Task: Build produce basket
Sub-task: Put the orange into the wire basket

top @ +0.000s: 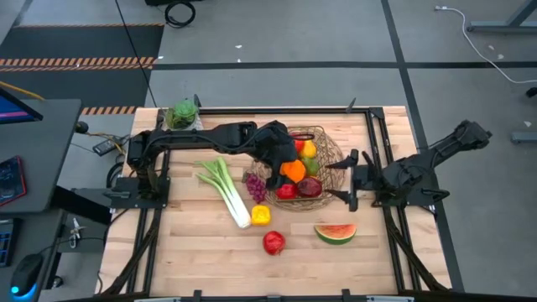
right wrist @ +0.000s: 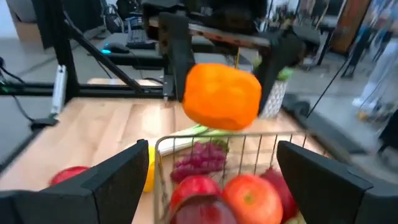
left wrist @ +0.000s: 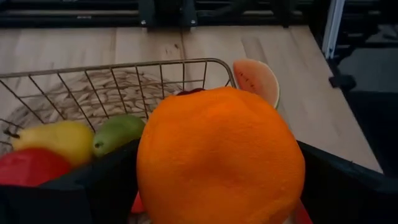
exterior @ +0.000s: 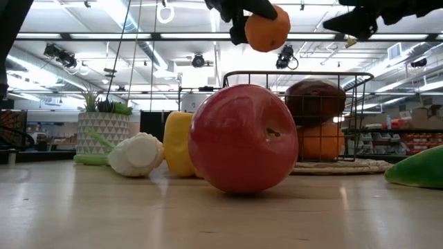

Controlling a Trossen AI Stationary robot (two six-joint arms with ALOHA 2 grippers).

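My left gripper (top: 289,166) hangs over the wire basket (top: 331,155), shut on an orange (top: 294,172). In the low view the orange (exterior: 267,29) floats well above the basket (exterior: 346,76). Inside the basket lie red apples (top: 309,188), a yellow fruit (left wrist: 50,140) and a green one (left wrist: 118,132). My right gripper (top: 351,178) is open at the basket's right rim, both fingers above it, pointing left. On the table rest a leek (top: 225,191), grapes (top: 256,186), a yellow pepper (top: 261,215), a red apple (top: 273,242) and a watermelon slice (top: 336,232). My left gripper pinches the orange (left wrist: 217,155) between its two fingers (left wrist: 93,186), one on each side of the fruit. The fingers come from above, pointing down. The orange is lifted clear, over the left part of the basket.
A small potted plant (top: 182,115) stands near the table's far left corner. Bare wood lies along the near edge on both sides of the loose apple and watermelon. Black frame rails (top: 377,134) run along the table's sides.
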